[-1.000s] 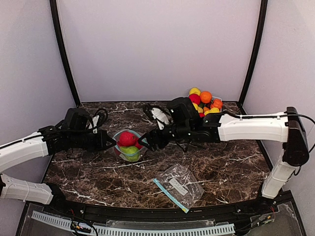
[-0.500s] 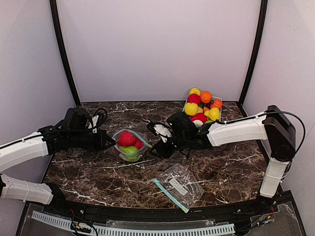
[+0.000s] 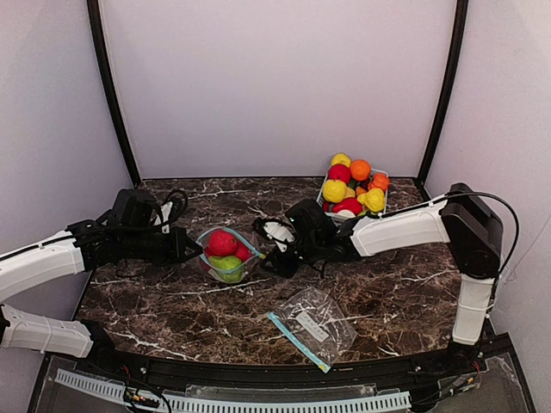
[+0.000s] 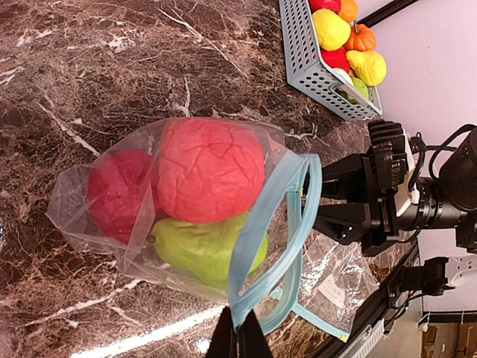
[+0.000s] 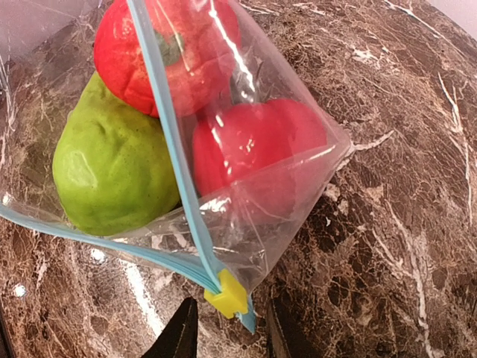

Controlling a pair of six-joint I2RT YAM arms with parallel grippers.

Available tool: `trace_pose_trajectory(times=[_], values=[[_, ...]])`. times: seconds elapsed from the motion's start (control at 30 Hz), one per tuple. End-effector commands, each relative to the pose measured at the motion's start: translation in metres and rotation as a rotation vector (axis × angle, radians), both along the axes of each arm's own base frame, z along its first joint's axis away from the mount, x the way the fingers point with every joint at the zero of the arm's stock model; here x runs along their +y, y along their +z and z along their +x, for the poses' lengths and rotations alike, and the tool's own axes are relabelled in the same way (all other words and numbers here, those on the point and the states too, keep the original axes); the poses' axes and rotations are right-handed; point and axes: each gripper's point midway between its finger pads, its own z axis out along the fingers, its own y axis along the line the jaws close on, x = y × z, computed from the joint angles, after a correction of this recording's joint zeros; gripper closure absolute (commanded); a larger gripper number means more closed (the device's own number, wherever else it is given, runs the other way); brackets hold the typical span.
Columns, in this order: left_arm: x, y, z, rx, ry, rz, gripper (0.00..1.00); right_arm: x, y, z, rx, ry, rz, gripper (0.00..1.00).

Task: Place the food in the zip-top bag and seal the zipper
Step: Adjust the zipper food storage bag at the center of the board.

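Three fruits in bag sit between left claw and right claw

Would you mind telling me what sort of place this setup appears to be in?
Probably a robot test booth: plain pale walls enclose a dark marble-patterned tabletop, white robot arms reach in from its near edge, and a light-blue slatted basket holds glossy toy fruits.
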Motion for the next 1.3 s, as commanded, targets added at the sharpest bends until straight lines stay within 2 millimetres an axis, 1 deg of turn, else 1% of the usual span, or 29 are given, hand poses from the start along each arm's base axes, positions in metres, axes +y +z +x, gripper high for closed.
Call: trace_pose_trajectory(times=[0.0,0.13,0.2,0.27,0.33,0.43,0.47,0.5,0.53,0.57,0.6,0.63,0.67,0.7,0.73,0.77,0.8,0.83,0.87,0.9,0.93,0.97,1.07,1.1,1.13,1.17,1.2,1.23,1.27], values=[[0.005,-0.005,-0.006,0.012,-0.002,0.008,0.99,0.011,0.008,0.014,-0.044,-0.002,0.03,0.7],[0.006,-0.004,-0.006,0.01,-0.002,0.007,0.99,0.012,0.007,0.017,-0.057,-0.003,0.023,0.78],[0.006,-0.003,-0.006,0.008,-0.001,0.008,0.99,0.013,0.01,0.018,-0.069,0.004,0.023,0.87],[0.007,-0.003,-0.006,0.006,0.001,0.011,0.99,0.011,0.01,0.018,-0.068,0.002,0.021,0.99],[0.008,-0.002,-0.005,-0.001,0.002,0.017,0.99,0.01,0.014,0.017,-0.067,0.001,0.019,1.0],[0.012,0.002,-0.003,-0.012,0.004,0.04,0.99,0.006,0.03,0.013,-0.067,0.003,0.023,1.0],[0.013,0.009,0.001,-0.034,0.004,0.052,0.99,0.004,0.037,0.01,-0.066,0.006,0.026,1.0],[0.016,0.009,0.001,-0.028,0.006,0.075,0.99,0.002,0.045,0.007,-0.057,0.015,0.031,1.0],[0.018,0.018,0.005,-0.062,0.006,0.098,0.99,0.001,0.053,0.001,-0.043,0.031,0.036,1.0],[0.023,0.016,0.005,-0.049,0.007,0.132,0.99,0.0,0.061,-0.005,-0.029,0.051,0.038,1.0],[0.026,0.027,0.01,-0.086,0.009,0.158,0.99,-0.002,0.068,-0.012,-0.01,0.072,0.036,1.0],[0.03,0.024,0.009,-0.071,0.007,0.192,0.99,-0.004,0.075,-0.021,0.009,0.097,0.032,1.0],[0.031,0.034,0.014,-0.105,0.003,0.217,0.99,-0.005,0.08,-0.03,0.029,0.12,0.02,1.0],[0.035,0.03,0.013,-0.086,-0.002,0.249,0.99,-0.008,0.085,-0.039,0.045,0.142,0.004,1.0],[0.035,0.038,0.017,-0.11,-0.011,0.269,0.99,-0.009,0.089,-0.049,0.057,0.164,-0.015,1.0],[0.038,0.032,0.015,-0.082,-0.021,0.302,0.99,-0.012,0.091,-0.059,0.072,0.184,-0.041,1.0],[0.038,0.041,0.018,-0.102,-0.034,0.318,0.99,-0.014,0.094,-0.073,0.089,0.206,-0.072,1.0],[0.04,0.034,0.016,-0.072,-0.048,0.35,0.99,-0.014,0.095,-0.086,0.106,0.231,-0.091,1.0],[0.04,0.039,0.018,-0.083,-0.059,0.365,0.99,-0.015,0.096,-0.099,0.124,0.253,-0.105,1.0],[0.041,0.034,0.015,-0.06,-0.07,0.387,0.99,-0.012,0.099,-0.111,0.139,0.276,-0.104,1.0],[0.042,0.035,0.015,-0.061,-0.079,0.395,0.99,-0.011,0.099,-0.126,0.163,0.303,-0.112,1.0],[0.045,0.033,0.014,-0.055,-0.074,0.415,0.99,-0.01,0.099,-0.134,0.179,0.309,-0.111,1.0],[0.048,0.025,0.012,-0.05,-0.061,0.411,0.99,-0.007,0.093,-0.145,0.214,0.288,-0.11,1.0],[0.047,0.018,0.006,-0.036,-0.073,0.395,0.99,-0.006,0.089,-0.144,0.22,0.274,-0.108,1.0],[0.044,0.019,0.006,-0.042,-0.069,0.365,0.99,-0.005,0.086,-0.144,0.222,0.263,-0.102,1.0],[0.042,0.011,-0.001,-0.026,-0.084,0.345,0.99,-0.003,0.083,-0.142,0.225,0.253,-0.095,1.0],[0.04,0.01,-0.001,-0.028,-0.08,0.32,0.99,-0.001,0.082,-0.141,0.223,0.246,-0.083,1.0],[0.038,0.003,-0.007,-0.011,-0.095,0.303,0.99,0.002,0.082,-0.141,0.223,0.246,-0.07,1.0],[0.037,0.001,-0.009,-0.009,-0.095,0.288,0.99,0.005,0.082,-0.139,0.222,0.245,-0.058,1.0]])
